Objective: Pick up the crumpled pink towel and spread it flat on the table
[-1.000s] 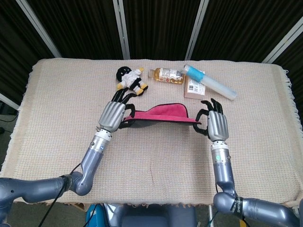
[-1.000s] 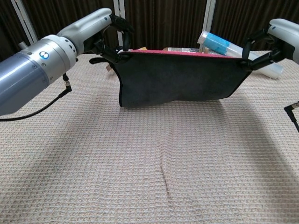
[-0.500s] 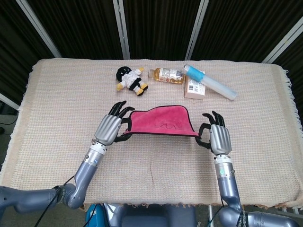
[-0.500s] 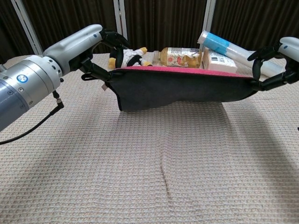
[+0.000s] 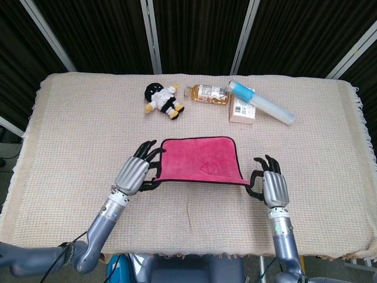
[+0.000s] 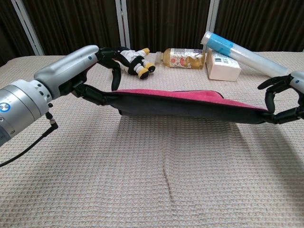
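The pink towel [image 5: 200,160] with dark edging is stretched out between my two hands near the middle of the table. In the chest view the pink towel [image 6: 190,100] hangs low, its near edge lifted off the cloth and its far part lying almost flat. My left hand [image 5: 136,172] pinches the towel's near left corner, the other fingers spread. At the near right corner my right hand [image 5: 272,184] pinches the towel too. The chest view shows my left hand [image 6: 88,71] and my right hand [image 6: 287,97] just above the tabletop.
At the back of the table lie a black and white plush toy [image 5: 162,99], a drink bottle [image 5: 207,94], a small box [image 5: 242,109] and a blue and white tube [image 5: 261,102]. A woven beige cloth [image 5: 70,130] covers the table.
Both hands have come down and toward me with the towel. It hung as a vertical sheet before and now lies nearly level, its pink face up.
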{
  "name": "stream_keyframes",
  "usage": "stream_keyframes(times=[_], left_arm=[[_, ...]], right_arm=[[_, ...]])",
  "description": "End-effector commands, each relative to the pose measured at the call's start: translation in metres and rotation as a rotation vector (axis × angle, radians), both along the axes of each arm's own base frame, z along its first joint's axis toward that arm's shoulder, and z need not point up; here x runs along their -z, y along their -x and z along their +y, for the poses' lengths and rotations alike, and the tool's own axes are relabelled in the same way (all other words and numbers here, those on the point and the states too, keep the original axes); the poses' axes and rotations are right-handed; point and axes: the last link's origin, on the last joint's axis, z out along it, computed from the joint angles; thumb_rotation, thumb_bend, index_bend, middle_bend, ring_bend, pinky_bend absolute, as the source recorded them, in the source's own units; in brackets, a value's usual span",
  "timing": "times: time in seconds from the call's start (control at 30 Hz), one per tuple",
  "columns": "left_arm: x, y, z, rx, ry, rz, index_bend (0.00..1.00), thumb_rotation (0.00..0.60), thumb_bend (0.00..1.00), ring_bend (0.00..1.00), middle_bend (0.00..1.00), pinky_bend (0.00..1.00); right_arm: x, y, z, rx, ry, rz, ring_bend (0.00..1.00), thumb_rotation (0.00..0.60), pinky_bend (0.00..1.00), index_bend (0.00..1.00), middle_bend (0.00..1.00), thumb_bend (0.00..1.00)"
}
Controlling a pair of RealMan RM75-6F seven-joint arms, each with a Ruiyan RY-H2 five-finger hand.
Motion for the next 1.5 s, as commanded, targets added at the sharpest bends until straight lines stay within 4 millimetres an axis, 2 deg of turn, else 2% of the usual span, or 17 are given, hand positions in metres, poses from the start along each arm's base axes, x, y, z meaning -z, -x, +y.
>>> stream_keyframes(times=[0.03, 0.43, 0.67, 0.83, 0.9, 0.97, 1.1, 1.17, 1.23, 1.5], left_arm=[[0.001, 0.004, -0.006, 0.004, 0.010, 0.005, 0.65, 0.600, 0.57, 0.00, 0.19, 0.00], [0.011, 0.030, -0.023, -0.010, 0.059, 0.040, 0.65, 0.600, 0.57, 0.00, 0.19, 0.00], [0.024, 0.031, -0.029, -0.001, 0.098, 0.048, 0.64, 0.600, 0.56, 0.00, 0.19, 0.00], [0.027, 0.032, -0.031, 0.002, 0.118, 0.069, 0.59, 0.600, 0.52, 0.00, 0.17, 0.00], [0.028, 0.033, -0.032, 0.001, 0.134, 0.081, 0.55, 0.600, 0.47, 0.00, 0.16, 0.00], [0.029, 0.035, -0.033, 0.000, 0.152, 0.098, 0.49, 0.600, 0.39, 0.00, 0.13, 0.00], [0.027, 0.038, -0.034, -0.005, 0.185, 0.122, 0.41, 0.600, 0.29, 0.00, 0.11, 0.00], [0.024, 0.039, -0.036, -0.010, 0.205, 0.128, 0.36, 0.600, 0.26, 0.00, 0.10, 0.00], [0.022, 0.041, -0.037, -0.013, 0.218, 0.135, 0.33, 0.600, 0.25, 0.00, 0.09, 0.00], [0.009, 0.050, -0.045, -0.043, 0.255, 0.140, 0.25, 0.600, 0.22, 0.00, 0.08, 0.00]], right_arm=[[0.006, 0.000, 0.007, -0.009, -0.012, 0.000, 0.00, 0.600, 0.00, 0.74, 0.22, 0.59], [0.028, 0.001, 0.030, -0.028, -0.062, 0.019, 0.00, 0.600, 0.00, 0.74, 0.22, 0.59], [0.036, 0.007, 0.033, -0.022, -0.071, 0.023, 0.00, 0.600, 0.00, 0.74, 0.22, 0.59], [0.036, 0.010, 0.034, -0.015, -0.081, 0.032, 0.00, 0.600, 0.00, 0.72, 0.22, 0.59], [0.037, 0.012, 0.036, -0.011, -0.101, 0.043, 0.00, 0.600, 0.00, 0.63, 0.21, 0.59], [0.038, 0.013, 0.038, -0.012, -0.119, 0.053, 0.00, 0.600, 0.00, 0.48, 0.16, 0.59], [0.037, 0.016, 0.042, -0.010, -0.150, 0.077, 0.00, 0.600, 0.00, 0.14, 0.01, 0.58], [0.036, 0.018, 0.044, -0.009, -0.163, 0.080, 0.00, 0.600, 0.00, 0.04, 0.00, 0.55], [0.034, 0.018, 0.045, -0.012, -0.166, 0.084, 0.00, 0.600, 0.00, 0.00, 0.00, 0.52], [0.027, 0.026, 0.054, -0.012, -0.173, 0.104, 0.00, 0.600, 0.00, 0.00, 0.00, 0.48]])
